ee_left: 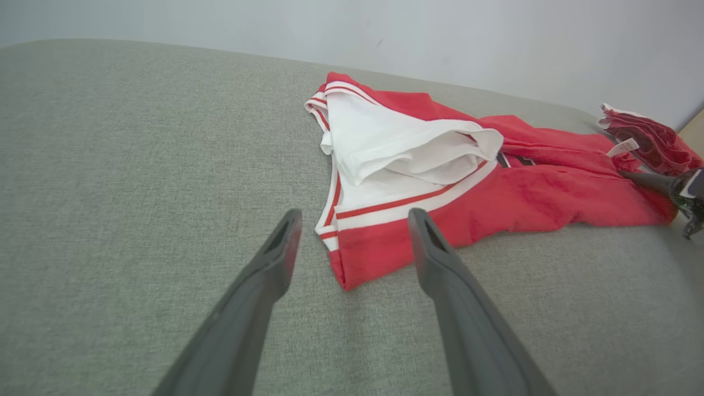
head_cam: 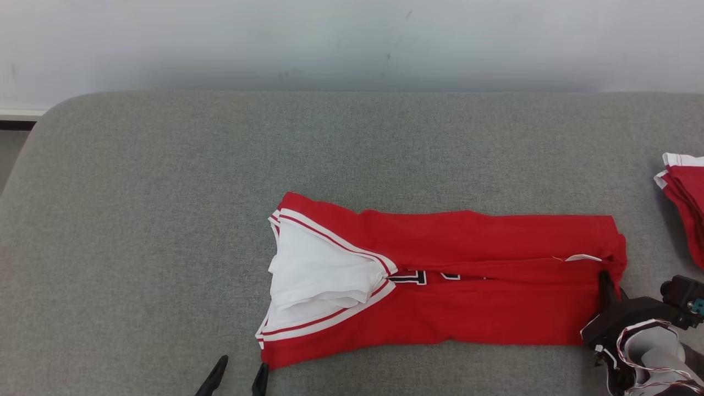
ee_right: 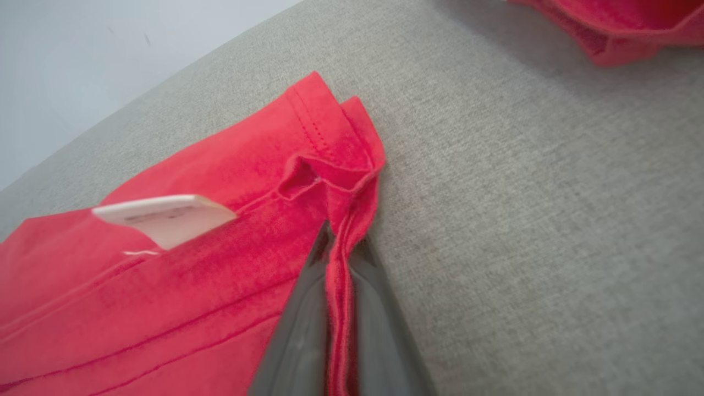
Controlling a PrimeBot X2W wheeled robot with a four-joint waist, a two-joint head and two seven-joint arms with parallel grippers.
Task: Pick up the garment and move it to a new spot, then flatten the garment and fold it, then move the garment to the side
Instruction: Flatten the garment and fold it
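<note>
Grey fabric counter [head_cam: 137, 220], pale wall [head_cam: 352, 38] behind; red garment [head_cam: 467, 308] lies mid-counter, folded into a strip, long axis running left to right.
White-trimmed neck end with the white inner layer points to the robot's left, hem end to its right. Right gripper [head_cam: 605, 280] fingers are clamped together on the hem edge; the right wrist view shows red cloth pinched between them and a white tag [ee_right: 165, 217] just beside, while the head view hides the pinch. Left gripper [head_cam: 243, 363] fingers stand apart, empty, at the garment's near-left corner. Contact there: can't tell. Second red pile [head_cam: 685, 192] sits at the far right, apart from the garment.
</note>
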